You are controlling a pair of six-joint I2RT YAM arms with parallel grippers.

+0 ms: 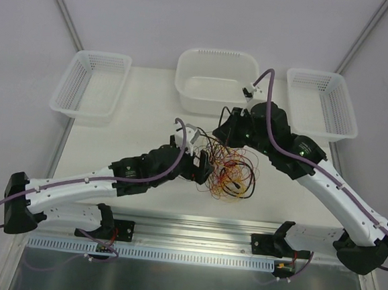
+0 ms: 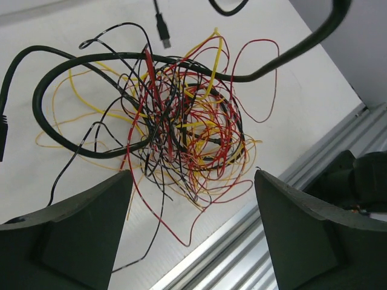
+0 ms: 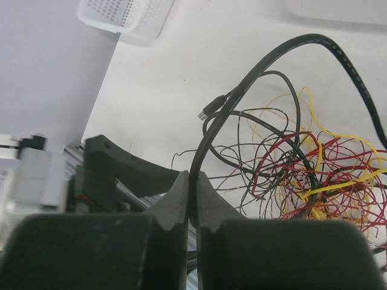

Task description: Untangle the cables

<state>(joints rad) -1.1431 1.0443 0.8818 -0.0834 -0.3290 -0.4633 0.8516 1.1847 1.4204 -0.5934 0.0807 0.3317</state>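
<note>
The cables (image 1: 231, 169) lie in one tangled clump of thin red, yellow and black wires at the table's middle front. A thicker black cable (image 3: 266, 57) with a plug end rises out of the clump, and my right gripper (image 3: 193, 193) is shut on it, just behind the clump (image 1: 226, 129). My left gripper (image 1: 202, 167) sits at the clump's left edge. In the left wrist view its jaws (image 2: 192, 229) stand wide open above the table, with the tangle (image 2: 181, 133) just beyond the fingertips and only stray red and black strands between them.
A white mesh basket (image 1: 91, 83) stands at the back left, a white tub (image 1: 216, 79) at the back centre and another mesh basket (image 1: 322, 101) at the back right. An aluminium rail (image 1: 194, 222) runs along the near table edge, close to the clump.
</note>
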